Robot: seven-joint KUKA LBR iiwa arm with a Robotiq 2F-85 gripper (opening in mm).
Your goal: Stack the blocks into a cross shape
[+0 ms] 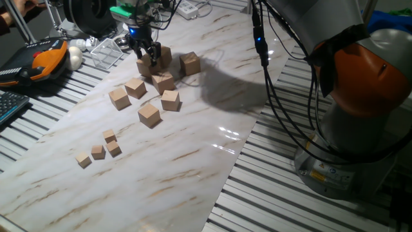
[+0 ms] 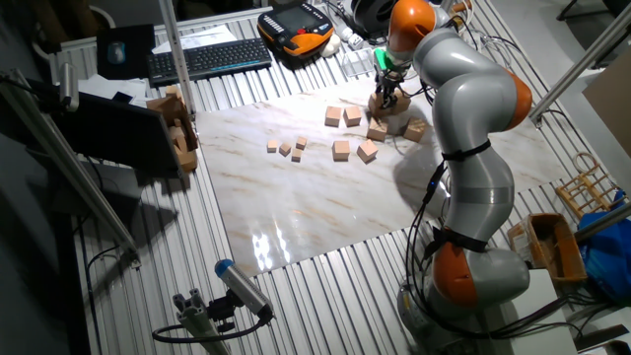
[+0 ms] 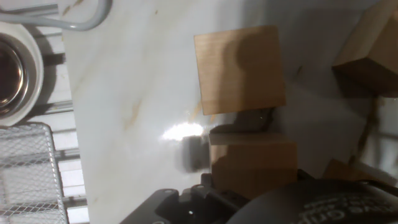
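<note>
We saw a white marble-patterned surface (image 2: pixel 296 197) lying on a bench of ribbed aluminium slats (image 2: pixel 128 286). Overhead light glared off the marble near its front edge. At the far side sat a black keyboard (image 2: pixel 209 57), an orange-and-black handheld pendant (image 2: pixel 296 28) and some papers (image 2: pixel 202 35). A dark monitor (image 2: pixel 108 138) stood at the left, behind slanting metal frame bars (image 2: pixel 69 168). In one fixed view a clear wire-mesh tray (image 1: pixel 106 53) rested at the far left. At the right, a small wooden crate (image 2: pixel 552 242) and a wooden rack (image 2: pixel 589 187) stood on the slats.
</note>
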